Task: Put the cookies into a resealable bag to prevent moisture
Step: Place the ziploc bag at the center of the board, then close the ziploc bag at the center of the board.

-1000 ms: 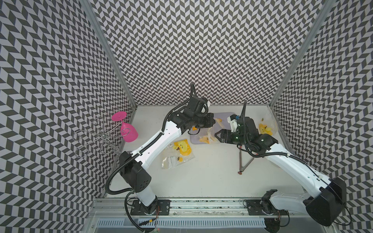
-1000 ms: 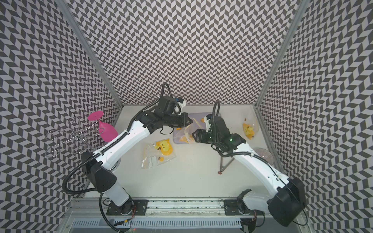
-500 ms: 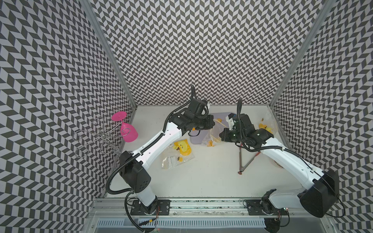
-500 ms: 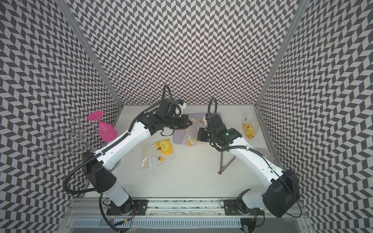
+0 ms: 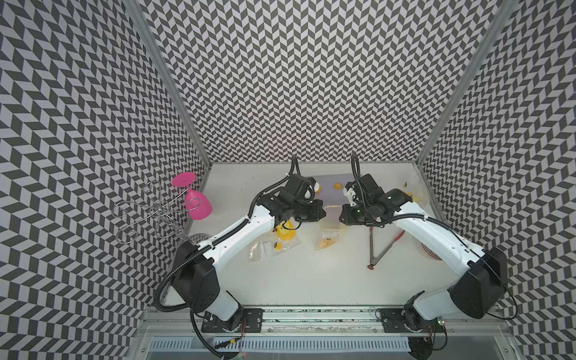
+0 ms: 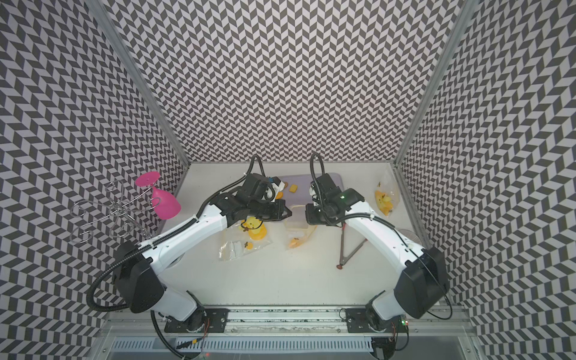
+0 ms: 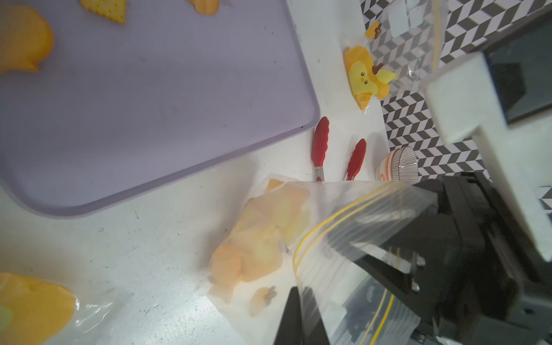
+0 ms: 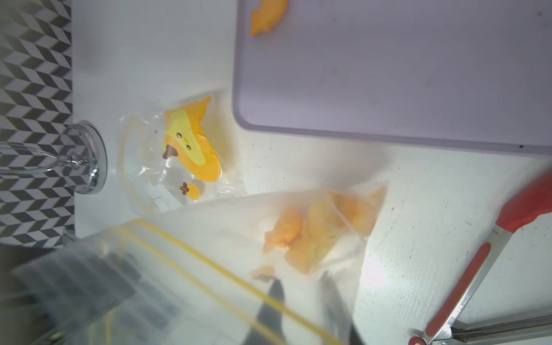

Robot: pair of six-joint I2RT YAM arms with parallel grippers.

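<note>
A clear resealable bag (image 5: 331, 229) (image 6: 296, 229) with a yellow zip line hangs between my two grippers, just in front of the purple tray (image 5: 330, 184). Orange cookies (image 7: 263, 239) (image 8: 313, 230) lie heaped in its bottom corner on the table. My left gripper (image 7: 299, 291) (image 5: 324, 212) is shut on the bag's rim. My right gripper (image 8: 304, 283) (image 5: 343, 215) is at the opposite rim, its fingers apart and seen through the film. Loose cookies (image 5: 337, 186) (image 7: 104, 9) stay on the tray, including a fish-shaped one (image 8: 268, 15).
Red-tipped tongs (image 5: 374, 243) (image 8: 478, 268) lie right of the bag. Two clear bags with yellow cartoon prints (image 5: 276, 243) (image 5: 411, 194) lie on the table. A striped bowl (image 7: 397, 164) stands at the right wall. A pink glass (image 5: 198, 202) hangs on a wire rack (image 5: 149, 212) at the left.
The left gripper has drawn the bag off the tray toward the front. The right gripper has turned, come to the bag's other rim and its jaws have parted again.
</note>
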